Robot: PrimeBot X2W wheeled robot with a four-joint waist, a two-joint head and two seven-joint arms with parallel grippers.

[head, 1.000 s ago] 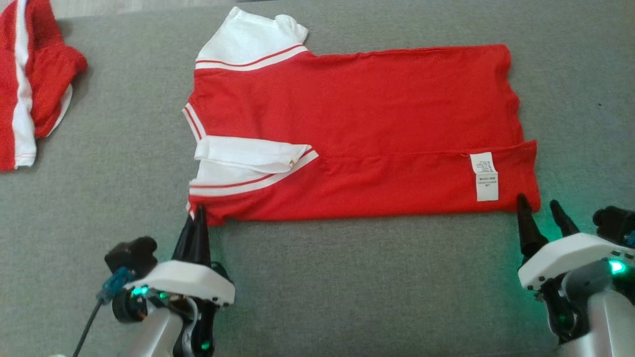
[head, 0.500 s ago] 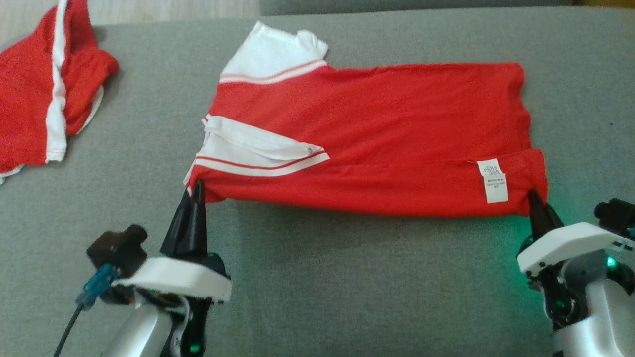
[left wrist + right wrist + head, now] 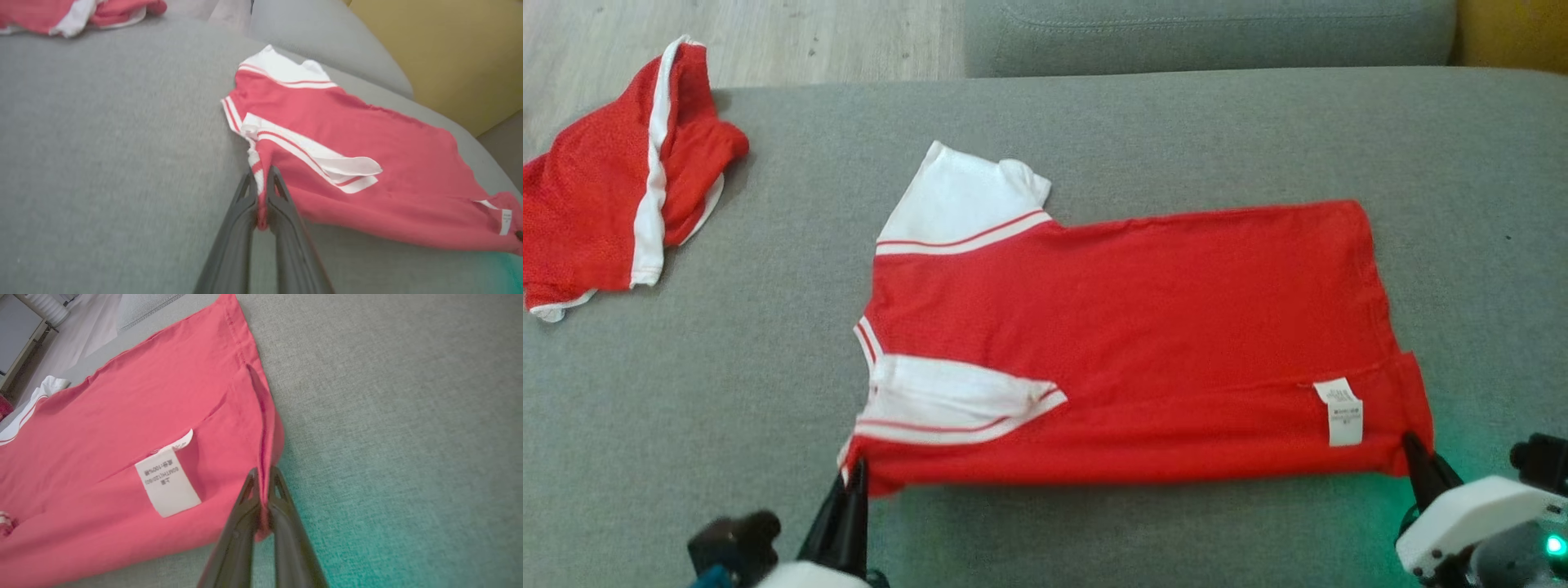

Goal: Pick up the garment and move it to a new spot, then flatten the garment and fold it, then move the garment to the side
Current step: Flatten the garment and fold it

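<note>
A red T-shirt with white sleeves (image 3: 1127, 327) lies spread sideways on the grey cushion, its near long edge folded over so a white label (image 3: 1343, 411) faces up. My left gripper (image 3: 854, 474) is shut on the shirt's near collar-end corner (image 3: 260, 192). At the lower right, my right gripper (image 3: 1410, 445) is shut on the near hem corner (image 3: 265, 486). That near edge hangs lifted between them, with a shadow under it.
A second red and white garment (image 3: 621, 188) lies crumpled at the cushion's far left. The grey cushion (image 3: 1176, 131) reaches back to another grey cushion (image 3: 1209, 33). Wooden floor (image 3: 768, 41) shows at the upper left, a yellow surface (image 3: 441, 49) behind.
The right gripper has shut on the hem corner. The left gripper has raised the shirt's near edge off the cushion. The head view has tilted, so everything sits lower in it.
</note>
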